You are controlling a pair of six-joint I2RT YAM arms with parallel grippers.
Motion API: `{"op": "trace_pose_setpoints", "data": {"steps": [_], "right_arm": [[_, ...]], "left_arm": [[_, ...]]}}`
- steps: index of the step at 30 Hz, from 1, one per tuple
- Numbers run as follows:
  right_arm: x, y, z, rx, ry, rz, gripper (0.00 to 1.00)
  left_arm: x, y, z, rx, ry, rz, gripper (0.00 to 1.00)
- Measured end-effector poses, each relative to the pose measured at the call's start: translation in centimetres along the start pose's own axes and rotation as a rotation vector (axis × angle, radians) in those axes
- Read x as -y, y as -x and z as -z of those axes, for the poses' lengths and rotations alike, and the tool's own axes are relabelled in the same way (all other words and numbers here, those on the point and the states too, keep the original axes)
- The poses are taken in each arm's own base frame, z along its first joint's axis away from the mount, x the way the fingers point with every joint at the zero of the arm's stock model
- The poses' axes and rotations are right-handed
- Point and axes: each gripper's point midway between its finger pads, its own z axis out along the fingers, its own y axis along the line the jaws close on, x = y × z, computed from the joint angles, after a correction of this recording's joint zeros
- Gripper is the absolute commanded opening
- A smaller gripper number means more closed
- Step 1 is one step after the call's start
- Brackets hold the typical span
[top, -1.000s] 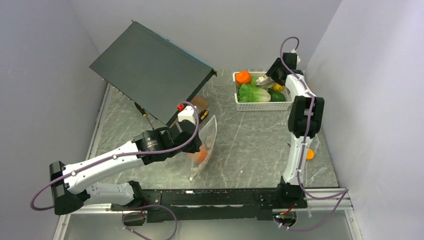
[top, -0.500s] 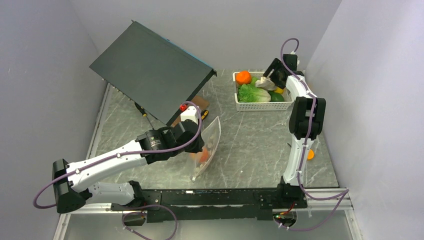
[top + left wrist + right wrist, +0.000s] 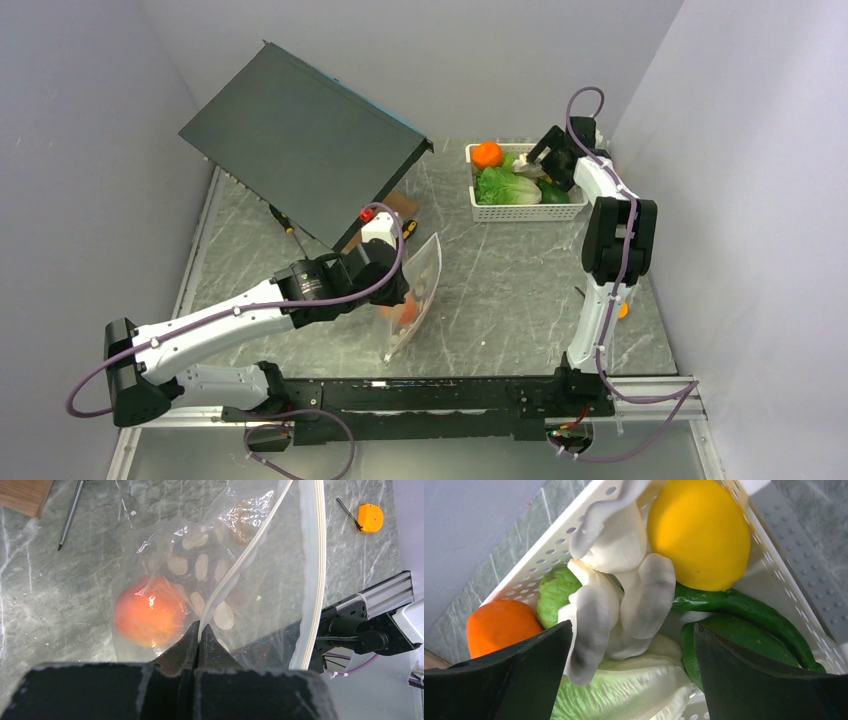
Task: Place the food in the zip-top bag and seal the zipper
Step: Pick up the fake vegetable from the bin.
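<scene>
Far left, propped at a tilt above the table (image 3: 500, 290): a dark flat panel (image 3: 300, 140). Just near of its lower edge, a screwdriver (image 3: 283, 220) flat on the grey marbled top. Just right of that edge, a wooden block (image 3: 402, 203).

Near left, reaching in from the base: left gripper (image 3: 198, 632), fingers pressed together and pinched on the zipper (image 3: 250, 550) of the zip-top bag (image 3: 425, 265). Bag held up on edge, left of centre, mouth spread apart, with the second whitish strip curving away to the right in the wrist view. Low inside, against the clear dotted wall: pink-orange peach (image 3: 147, 616). Something brownish further in, too blurred to name.

Far right, close to the back wall: white slotted basket (image 3: 520, 211) with the rest of the food. In it, left to right: round orange (image 3: 499, 625), green leafy piece (image 3: 639, 692), pale beige piece (image 3: 624, 570), yellow fruit (image 3: 699, 532), dark green pieces (image 3: 744, 610).

Over the basket: right gripper (image 3: 632, 630), jaws wide apart, clamped on nothing, one finger on each side of the pale beige piece. Contact with it: cannot tell.

Near right, on the table beside the right arm: small orange gadget (image 3: 371, 518) with a black loop.
</scene>
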Motion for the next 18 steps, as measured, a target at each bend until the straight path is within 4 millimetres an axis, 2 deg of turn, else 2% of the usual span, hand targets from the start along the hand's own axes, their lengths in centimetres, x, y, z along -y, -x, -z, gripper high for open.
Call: {"op": "trace_pose_setpoints", "data": {"steps": [4,7,12,16,18], "right_arm": [[0.1,-0.6,-0.3,-0.015,0.01,-0.053,0.93],[-0.4,-0.6,-0.4,-0.013,0.03,-0.095,0.89],[-1.2,0.0,-1.7,0.002,0.053,-0.17,0.75],[-0.8,-0.7,-3.3,-0.01,0.043,-0.22,0.69],[-0.7,-1.0,-3.8,-0.017,0.038,-0.237,0.59]], "left_arm": [[0.0,0.0,0.1,0.001,-0.002,0.0,0.0],[0.0,0.1,0.2,0.003,-0.004,0.001,0.0],[0.0,0.1,0.2,0.004,-0.005,0.001,0.0],[0.0,0.1,0.2,0.004,-0.004,-0.003,0.0],[0.0,0.1,0.2,0.005,-0.005,-0.007,0.0]]}}
